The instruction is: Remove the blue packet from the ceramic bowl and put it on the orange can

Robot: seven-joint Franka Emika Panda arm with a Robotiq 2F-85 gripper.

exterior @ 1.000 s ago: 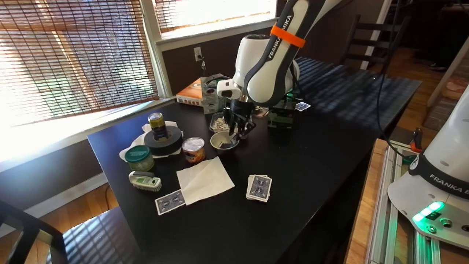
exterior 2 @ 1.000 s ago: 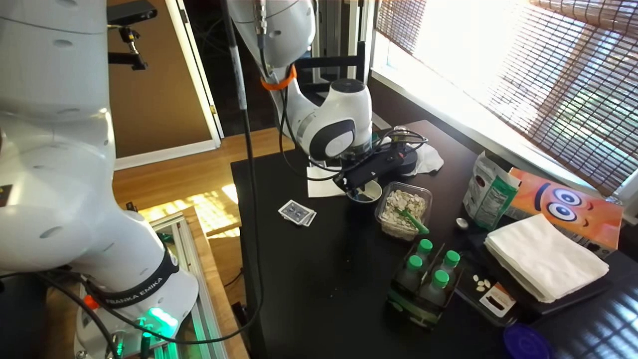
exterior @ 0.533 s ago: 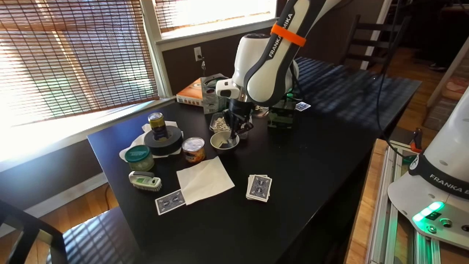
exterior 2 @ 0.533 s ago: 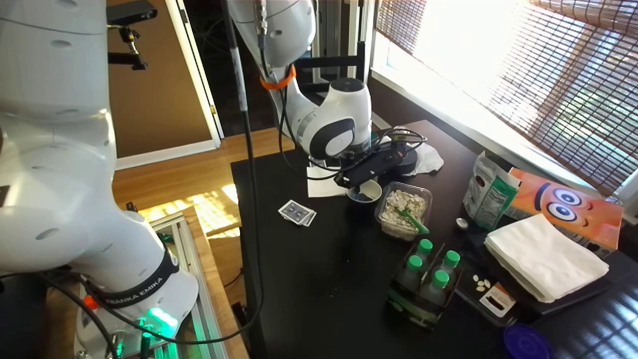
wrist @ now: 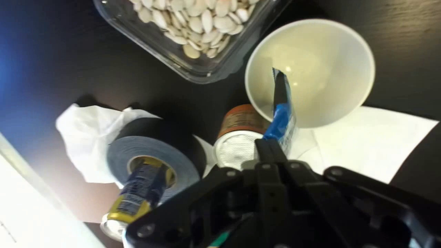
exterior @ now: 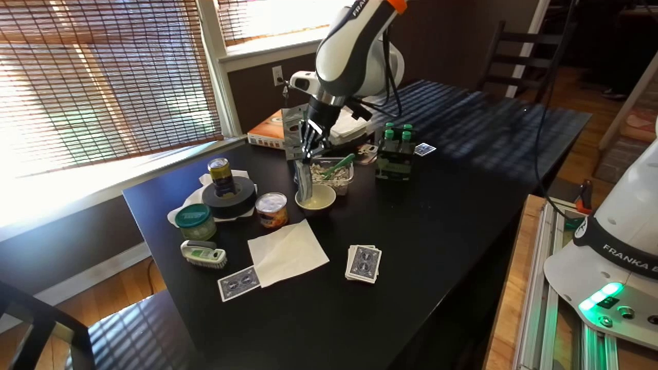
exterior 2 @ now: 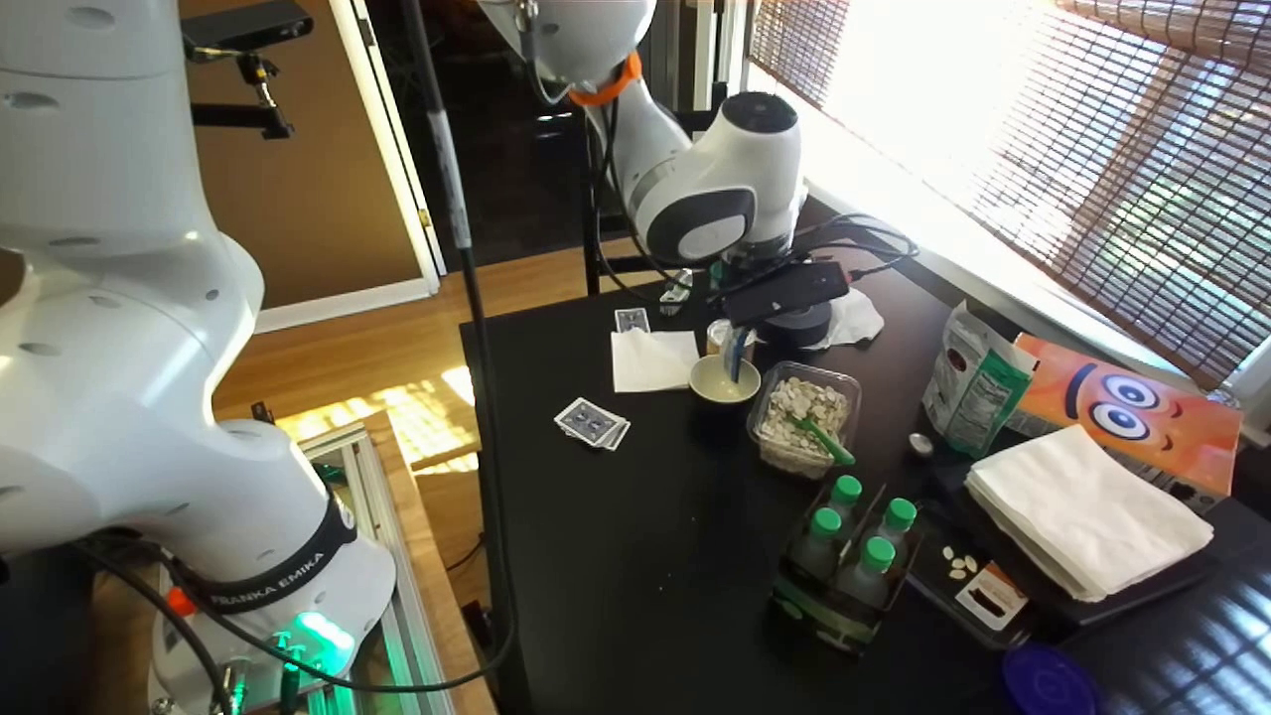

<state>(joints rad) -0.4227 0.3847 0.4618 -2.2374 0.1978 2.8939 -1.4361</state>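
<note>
My gripper (exterior: 307, 154) is shut on one end of the blue packet (exterior: 305, 181) and holds it hanging down over the ceramic bowl. In the wrist view the gripper (wrist: 270, 142) has its fingers together and the blue packet (wrist: 279, 119) reaches out past them. The packet's lower end overlaps the inside of the ceramic bowl (exterior: 321, 196) near its rim; I cannot tell if it touches. The bowl also shows in the wrist view (wrist: 330, 75). The orange can (exterior: 272, 210) stands upright beside the bowl, its pale top (wrist: 237, 150) close to my fingertips in the wrist view.
A clear tub of seeds (exterior 2: 779, 422) stands close beside the bowl. A tall can (exterior: 221, 174) stands in a tape roll (exterior: 244, 200) beyond the orange can. A paper sheet (exterior: 285, 254) lies in front. A bottle carrier (exterior 2: 819, 596) stands farther along the table.
My gripper has risen out of the ceramic bowl and tilted, moving toward the orange can's side. The blue packet, lying in the bowl before, now hangs from the fingers.
</note>
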